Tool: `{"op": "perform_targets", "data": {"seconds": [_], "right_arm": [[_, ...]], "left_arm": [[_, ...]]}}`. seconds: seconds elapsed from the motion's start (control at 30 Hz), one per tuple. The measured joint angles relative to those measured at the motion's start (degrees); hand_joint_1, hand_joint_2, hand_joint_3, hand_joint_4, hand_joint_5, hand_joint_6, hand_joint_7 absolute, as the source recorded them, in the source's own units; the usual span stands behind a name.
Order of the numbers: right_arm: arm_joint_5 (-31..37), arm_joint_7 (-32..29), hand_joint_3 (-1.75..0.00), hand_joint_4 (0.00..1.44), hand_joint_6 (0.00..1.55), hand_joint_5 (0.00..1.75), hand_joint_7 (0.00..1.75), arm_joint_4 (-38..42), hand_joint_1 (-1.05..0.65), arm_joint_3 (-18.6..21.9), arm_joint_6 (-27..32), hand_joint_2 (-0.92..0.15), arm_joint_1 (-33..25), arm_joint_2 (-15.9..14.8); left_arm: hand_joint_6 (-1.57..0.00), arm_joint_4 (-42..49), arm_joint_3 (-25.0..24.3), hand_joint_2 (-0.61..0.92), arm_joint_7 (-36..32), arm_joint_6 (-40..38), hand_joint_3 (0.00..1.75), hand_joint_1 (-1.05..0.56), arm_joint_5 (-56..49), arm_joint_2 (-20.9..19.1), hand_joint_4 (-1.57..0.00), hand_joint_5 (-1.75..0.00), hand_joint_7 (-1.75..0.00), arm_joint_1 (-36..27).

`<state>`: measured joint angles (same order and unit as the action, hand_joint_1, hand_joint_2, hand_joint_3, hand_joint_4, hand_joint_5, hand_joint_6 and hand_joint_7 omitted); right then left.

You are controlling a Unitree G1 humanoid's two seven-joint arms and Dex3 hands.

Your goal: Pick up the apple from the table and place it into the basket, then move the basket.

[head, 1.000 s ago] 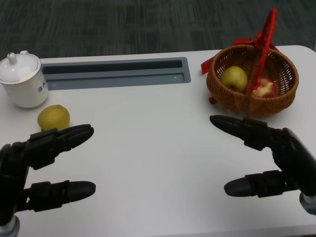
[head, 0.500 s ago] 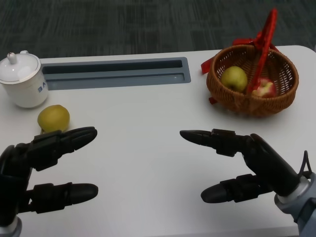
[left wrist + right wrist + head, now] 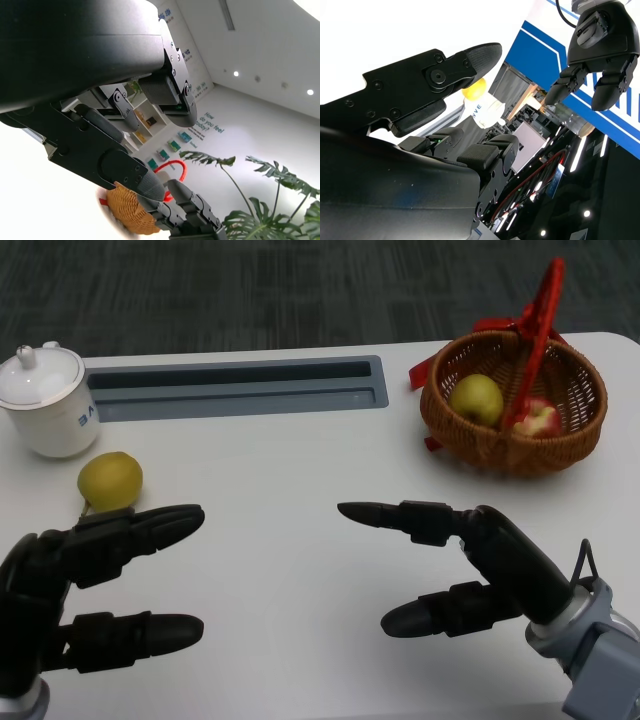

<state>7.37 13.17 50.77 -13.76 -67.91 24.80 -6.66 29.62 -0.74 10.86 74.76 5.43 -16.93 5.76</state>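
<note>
At the upper right of the head view, the basket point(image 3: 514, 405) holds a green apple point(image 3: 476, 399) and a red one. Lower down, the left hand point(image 3: 75, 590) and right hand point(image 3: 470, 565) hover with fingers spread, holding nothing.

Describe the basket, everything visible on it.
The basket is round, woven brown wicker, standing upright at the far right corner of the white table. A red handle arches over it, with red ribbon trailing at its left side. Inside lie a yellow-green fruit and a red-and-yellow apple, either side of the handle. Neither hand touches it; the right hand is nearer, open above the table.
</note>
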Motion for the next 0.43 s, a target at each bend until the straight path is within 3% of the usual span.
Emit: {"op": "perform_targets", "data": {"seconds": [0.43], "right_arm": [[-0.36,1.22,0.0,0.62,0.58,0.0,0.0,1.82,-0.45,1.42,-1.63,-0.82,0.57,0.7]], "left_arm": [[-0.88,-0.76,1.22,0.71,2.16,-1.52,0.0,-0.48,3.04,0.07,-0.96,-0.04,-0.02,0.06]]}}
